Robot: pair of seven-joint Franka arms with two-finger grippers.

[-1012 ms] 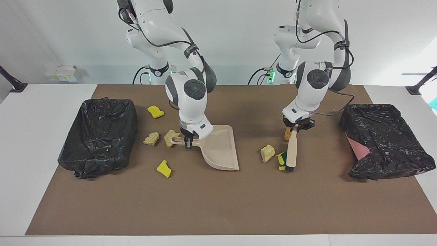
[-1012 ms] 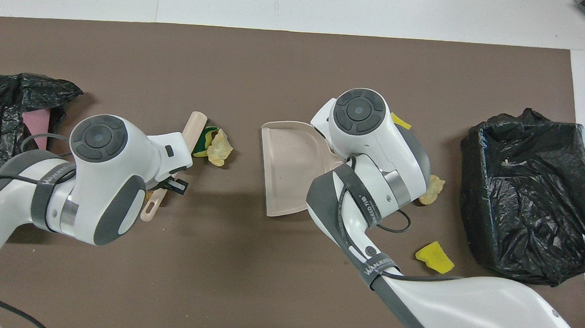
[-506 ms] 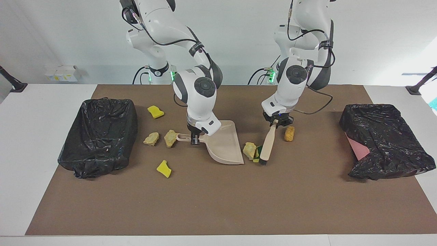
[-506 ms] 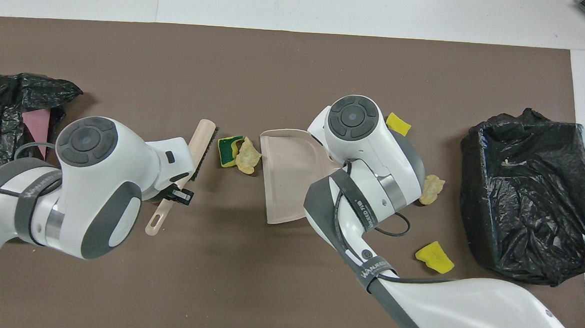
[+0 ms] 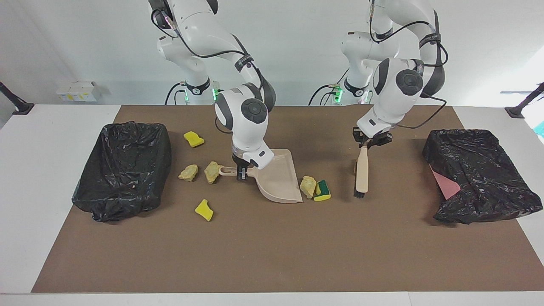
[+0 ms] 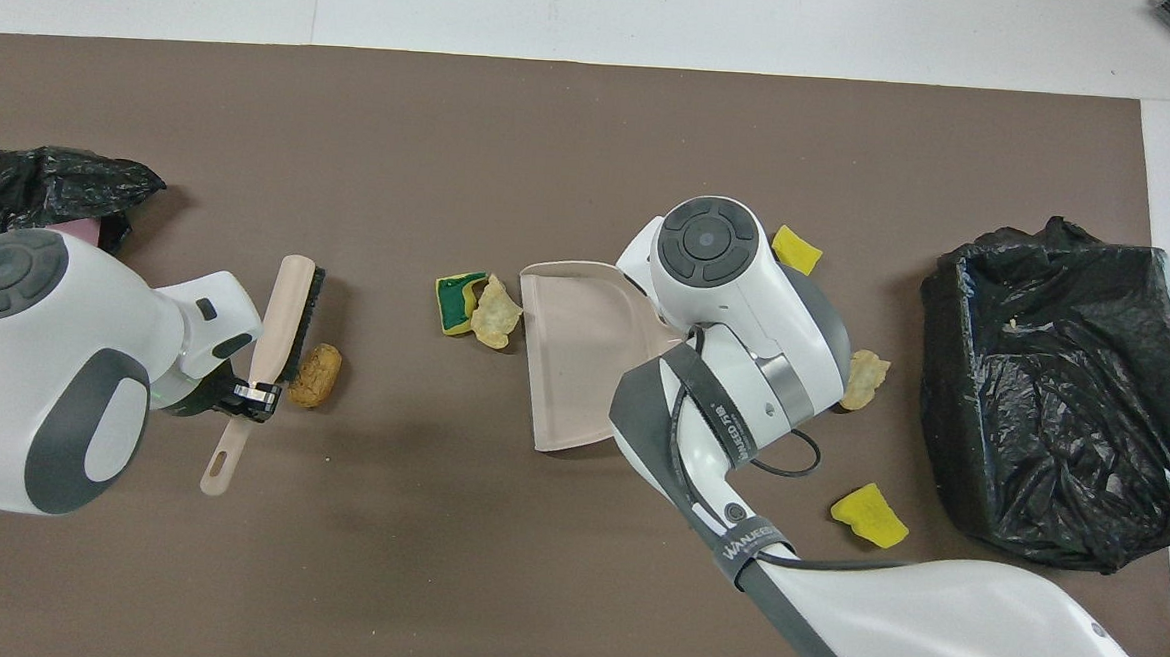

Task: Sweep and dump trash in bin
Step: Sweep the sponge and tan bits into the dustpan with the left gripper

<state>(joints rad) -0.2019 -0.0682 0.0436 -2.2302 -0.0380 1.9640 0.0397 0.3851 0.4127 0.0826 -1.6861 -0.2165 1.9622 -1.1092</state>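
Right hand (image 5: pixel 242 173) clamped on dustpan (image 5: pixel 278 180) handle, pan mouth flat on worktop (image 5: pixel 272 255), open edge turned toward left arm's end to catch sweepings. Two trash scraps, beige chunk (image 5: pixel 307 186) and yellow-green sponge (image 5: pixel 322 190), touching each other just off pan lip. Left hand (image 5: pixel 369 142) gripping brush (image 5: pixel 362 174) by handle, bristles down beside corn-like lump (image 6: pixel 315 374), likely lined up to push it panward. Four yellow and beige scraps lie loose near right hand. Bin (image 5: pixel 123 168) at right arm's end waits for dump.

Dustpan (image 5: pixel 278 178) mid-tabletop (image 5: pixel 272 250), handle in right hand (image 5: pixel 242 175). Sponge (image 5: pixel 323 190) and crumbly chunk (image 5: pixel 307 186) touching, just beside dustpan mouth. Brush (image 5: pixel 362 173) in left hand (image 5: pixel 369 143), over corn-like lump (image 6: pixel 315 375). Lined bin (image 5: pixel 123 168) at right arm's end.
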